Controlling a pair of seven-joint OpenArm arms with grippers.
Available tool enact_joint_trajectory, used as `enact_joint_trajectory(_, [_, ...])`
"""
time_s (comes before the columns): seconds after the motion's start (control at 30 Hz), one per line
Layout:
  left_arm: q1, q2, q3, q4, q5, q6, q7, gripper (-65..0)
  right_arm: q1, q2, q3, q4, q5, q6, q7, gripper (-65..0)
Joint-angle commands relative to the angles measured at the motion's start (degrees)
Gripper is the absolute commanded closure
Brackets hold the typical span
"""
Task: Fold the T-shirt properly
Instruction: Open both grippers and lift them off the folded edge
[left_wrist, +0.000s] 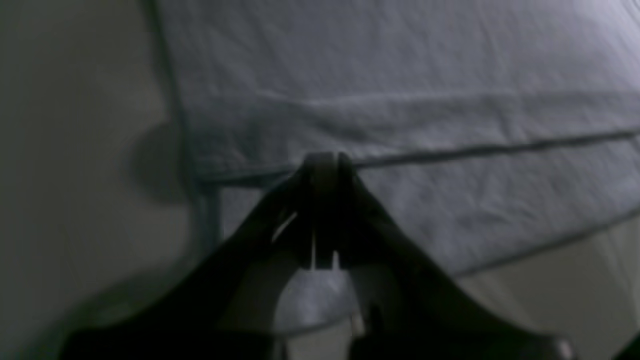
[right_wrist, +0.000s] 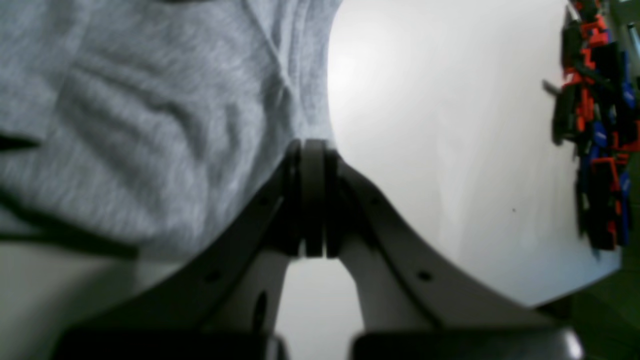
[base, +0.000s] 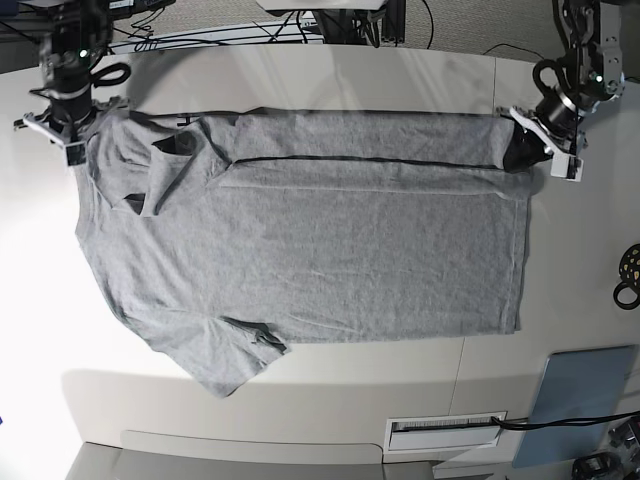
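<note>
T-shirt (base: 320, 240) stretched between left pincer (base: 520, 150), right pincer (base: 85, 135).

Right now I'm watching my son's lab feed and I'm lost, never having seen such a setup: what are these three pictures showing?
It is a robot with two arms at a white table. The base view looks down from above; the other two come from cameras on the wrists. A grey T-shirt lies spread out, its far strip folded over. The right gripper is shut on the shirt near a shoulder; its own camera shows the same pinch. The left gripper is shut on the shirt's hem corner. A grey-blue pad lies at the table's near corner.
</note>
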Motion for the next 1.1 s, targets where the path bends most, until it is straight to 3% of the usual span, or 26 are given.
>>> enact_joint_trajectory(0.0, [-1.01,-0.79,-0.46,0.15,-0.81,-0.02,-0.44,0.0,0.9,0.79,0.55,-0.37,0.11,-0.09,0.68,0.0])
enact_joint_trajectory(0.1, [-2.91,0.31,-0.46,-1.49,-0.79,-0.48,2.54,0.0,4.24,0.63,0.55,-5.22,0.55,2.08,-0.11,0.0])
enact_joint_trajectory(0.23, [-2.97,2.51,-0.46,-2.62,-0.22,-0.52,2.54,0.0,7.41,0.63,0.55,-10.91,0.68,3.58,-1.81,0.0])
enact_joint_trajectory(0.4, [-2.97,7.48,-0.46,-4.52,5.64,-0.5,2.47,0.0,7.43,0.63,0.55,-11.5,2.73,7.87,-4.07,0.0])
enact_joint_trajectory(0.5, [-2.75,9.51,-0.48,-5.66,10.19,-0.44,2.49,0.0,6.25,0.63,0.55,-11.47,2.71,8.48,-3.98,0.0])
enact_joint_trajectory(0.73, [2.05,9.4,-0.55,-5.64,12.63,3.5,0.24,0.0,0.66,0.66,0.55,-11.43,2.67,8.48,-3.43,0.0])
enact_joint_trajectory(1.07, [12.52,9.4,-0.52,-5.62,17.7,2.8,-2.64,0.0,-4.92,0.66,0.55,-10.91,0.26,8.48,-3.21,0.0])
